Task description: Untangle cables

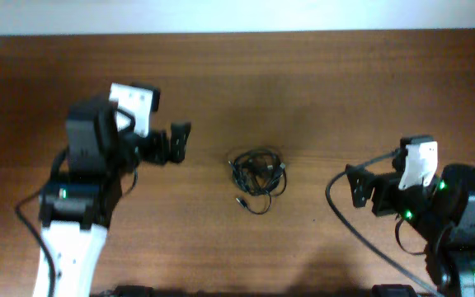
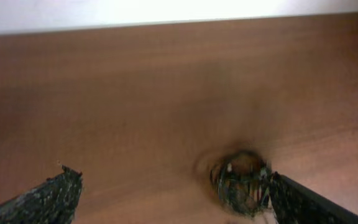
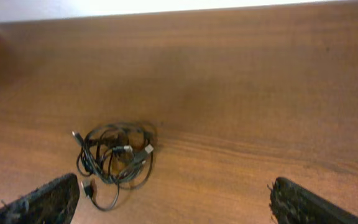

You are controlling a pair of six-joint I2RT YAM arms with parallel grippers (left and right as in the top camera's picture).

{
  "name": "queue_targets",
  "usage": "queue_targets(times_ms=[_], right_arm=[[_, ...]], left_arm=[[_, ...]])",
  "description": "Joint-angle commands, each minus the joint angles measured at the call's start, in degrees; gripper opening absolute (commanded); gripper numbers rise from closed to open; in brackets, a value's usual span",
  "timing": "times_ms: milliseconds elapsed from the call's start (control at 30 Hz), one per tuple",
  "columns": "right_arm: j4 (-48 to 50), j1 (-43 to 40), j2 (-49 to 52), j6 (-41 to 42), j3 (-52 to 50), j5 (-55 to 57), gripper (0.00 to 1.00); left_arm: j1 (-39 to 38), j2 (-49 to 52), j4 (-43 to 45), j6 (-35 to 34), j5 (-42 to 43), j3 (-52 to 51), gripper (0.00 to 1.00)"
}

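Left pincer, gaping wide and holding nothing, faces the cables, a compact clump on the table just ahead and off-centre toward one finger, slightly nearer to it than to the right pincer, equally spread and empty opposite.

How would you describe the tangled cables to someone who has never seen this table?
Look at the middle of the brown wooden table, between the left gripper and the right gripper. There lie the cables, a small knot of thin black cords with small plugs. They are far thinner than the wires on the arms.
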Motion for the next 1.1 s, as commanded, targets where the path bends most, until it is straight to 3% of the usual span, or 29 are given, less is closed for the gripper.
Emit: queue_targets(times_ms=[0,67,267,300,367,400,500,633,667,733,800,900,933,1000,1033,1067], right_arm=[[-8.6,-0.3,8.8,0.4,10.2,-1.1,0.99],[-12.1,-0.3,14.0,0.4,14.2,-3.2,0.99],[-12.5,-0.3,23.8,0.4,14.2,-6.1,1.00],[-12.5,-0.3,24.9,0.4,14.2,-6.1,1.00],[-12.7,-0.3,26.1,0.4,14.2,-6.1,0.96],[-12.8,-0.3,26.3,0.4,14.2,-6.1,0.96],[-12.8,-0.3,26.3,0.4,14.2,-6.1,0.96],[-12.7,-0.3,26.3,0.4,14.2,-6.1,0.96],[-12.7,-0.3,26.3,0.4,14.2,-6.1,0.96],[-12.7,-0.3,26.3,0.4,14.2,-6.1,0.96],[-12.5,-0.3,26.3,0.4,14.2,-6.2,0.96],[-10.4,-0.3,26.3,0.5,14.2,-12.1,0.96],[-8.6,-0.3,26.3,4.7,14.2,-13.9,0.96],[-5.4,-0.1,26.8,13.8,14.2,-15.3,0.90],[-4.1,1.0,27.6,17.3,14.2,-15.3,0.82],[-2.4,3.1,28.7,19.6,14.2,-15.3,0.75]], left_arm=[[-4.8,15.5,-12.5,5.4,2.7,18.1,0.99],[-8.6,25.9,-17.2,7.0,2.8,27.9,0.99],[-15.5,46.1,-12.4,10.2,2.8,29.0,1.00],[-16.8,49.1,-12.8,11.3,2.7,29.0,0.95],[-19.0,54.3,-13.7,11.4,2.7,29.0,0.70],[-19.8,56.6,-14.3,11.4,2.7,29.0,0.63],[-20.5,60.8,-16.2,11.4,2.7,28.8,0.57],[-21.0,62.7,-16.2,11.4,2.5,28.8,0.40],[-21.2,62.8,-16.2,11.4,2.5,28.7,0.31],[-21.2,62.8,-15.4,11.4,1.4,28.7,0.00],[-20.7,62.4,-15.9,10.2,1.5,29.9,0.00],[-18.8,57.3,-23.4,8.6,5.9,41.7,0.00],[-18.7,55.6,-26.5,8.3,6.3,45.9,0.00],[-18.7,52.8,-31.9,2.3,7.1,51.8,0.00],[-18.7,52.2,-32.2,-0.4,7.9,51.8,0.00],[-18.7,52.2,-32.3,-0.8,13.5,51.8,0.00]])
